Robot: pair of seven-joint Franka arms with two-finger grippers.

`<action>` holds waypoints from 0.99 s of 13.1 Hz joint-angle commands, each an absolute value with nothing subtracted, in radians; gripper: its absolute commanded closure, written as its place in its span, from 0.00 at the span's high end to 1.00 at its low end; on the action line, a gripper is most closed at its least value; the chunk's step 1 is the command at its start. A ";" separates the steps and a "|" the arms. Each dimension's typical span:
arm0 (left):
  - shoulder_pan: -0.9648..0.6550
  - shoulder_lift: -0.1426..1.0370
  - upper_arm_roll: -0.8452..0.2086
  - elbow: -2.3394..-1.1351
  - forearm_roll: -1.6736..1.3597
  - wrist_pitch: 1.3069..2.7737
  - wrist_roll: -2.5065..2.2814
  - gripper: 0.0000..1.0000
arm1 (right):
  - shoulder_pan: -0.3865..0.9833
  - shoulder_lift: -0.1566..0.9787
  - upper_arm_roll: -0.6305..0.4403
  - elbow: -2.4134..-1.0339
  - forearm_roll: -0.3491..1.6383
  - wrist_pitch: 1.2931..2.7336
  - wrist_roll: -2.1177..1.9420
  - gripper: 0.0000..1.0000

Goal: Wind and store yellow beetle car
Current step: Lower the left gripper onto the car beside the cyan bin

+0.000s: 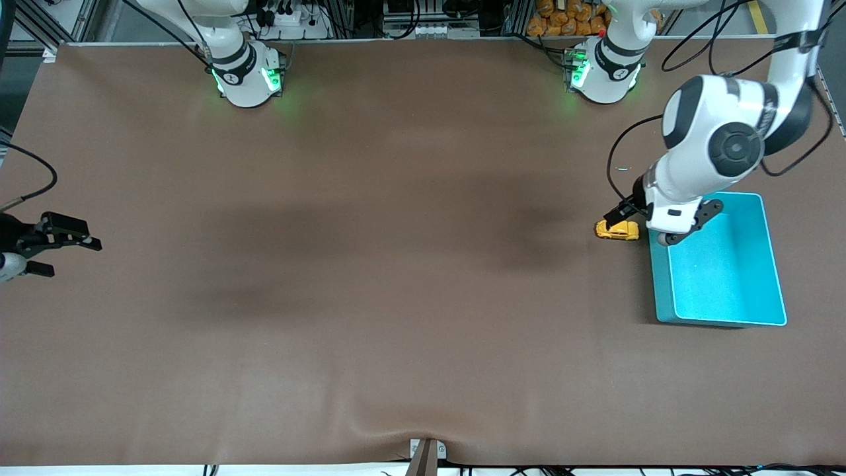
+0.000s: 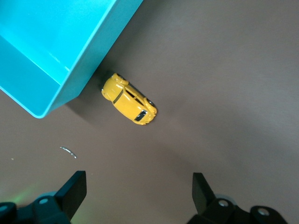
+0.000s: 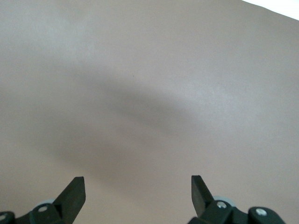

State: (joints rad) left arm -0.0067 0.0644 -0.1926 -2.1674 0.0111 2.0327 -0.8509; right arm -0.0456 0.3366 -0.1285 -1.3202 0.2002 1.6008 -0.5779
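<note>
The yellow beetle car (image 1: 618, 230) stands on the brown table beside the teal bin (image 1: 663, 291), at the bin's corner that lies farther from the front camera. In the left wrist view the car (image 2: 129, 99) sits apart from the bin wall (image 2: 98, 51). My left gripper (image 1: 661, 217) is open and empty, up in the air over the car and that bin corner; its own view (image 2: 138, 196) shows bare table between the fingers. My right gripper (image 1: 69, 256) is open and empty, moving at the right arm's end of the table, and its own view (image 3: 138, 193) shows table and a bright white area beyond its edge.
The teal bin is empty inside. A tiny pale scrap (image 1: 623, 169) lies on the table, farther from the front camera than the car; it also shows in the left wrist view (image 2: 68, 151). The two arm bases stand along the table's back edge.
</note>
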 commanded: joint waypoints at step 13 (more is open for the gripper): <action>0.100 0.231 -0.186 -2.465 -0.002 2.655 -1.272 1.00 | 0.101 0.094 -0.133 -1.475 0.061 1.569 -0.187 1.00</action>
State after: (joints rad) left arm 0.0971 0.1895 -0.1836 -2.4727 0.0111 2.6210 -1.2572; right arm 0.0819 0.1631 -0.1282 -1.3672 0.0838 1.5220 -0.2130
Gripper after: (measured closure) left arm 0.000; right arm 0.000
